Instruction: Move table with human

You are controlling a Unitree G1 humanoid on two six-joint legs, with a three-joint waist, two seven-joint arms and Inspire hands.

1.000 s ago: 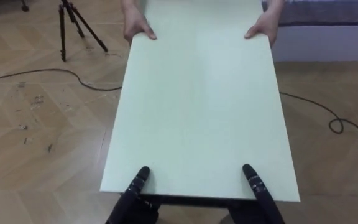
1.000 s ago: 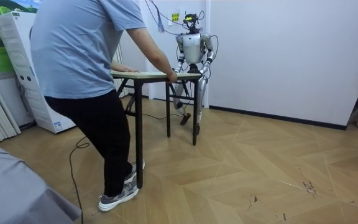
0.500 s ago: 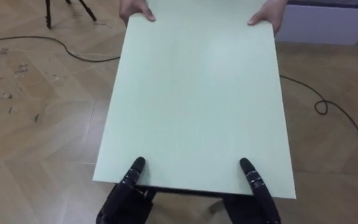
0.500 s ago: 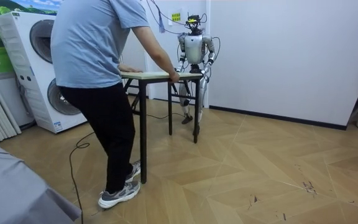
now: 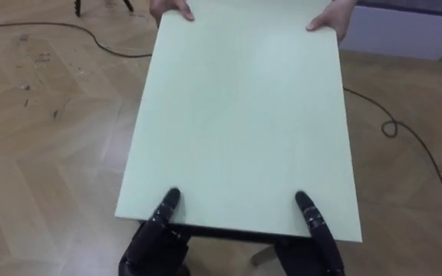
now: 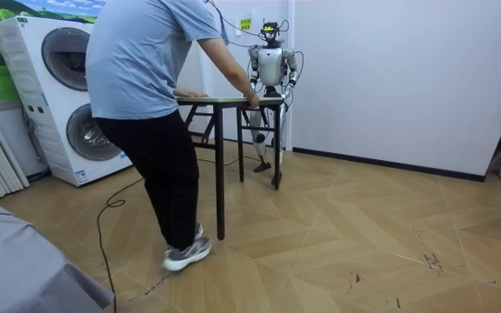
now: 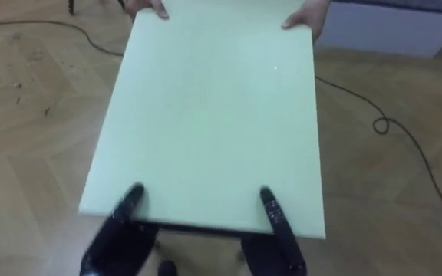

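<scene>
- Between the left robot hand (image 5: 156, 238) and the right robot hand (image 5: 317, 230) lies the near edge of the table (image 5: 240, 115), which each clamps, thumb on top and palm beneath.
- Beyond them, a person's hands (image 5: 330, 17) hold the far edge.
- It looks stiff, fairly heavy and smooth-topped, so it is best held by the edges and kept level.

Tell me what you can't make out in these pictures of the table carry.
- Hold of the left robot hand and right robot hand beneath the pale green rectangular tabletop: eye views, the top covers it.
- The person's hands: eye views, cut by the top edge.
- How the robot hands meet the tabletop: room view, too small to tell.
</scene>
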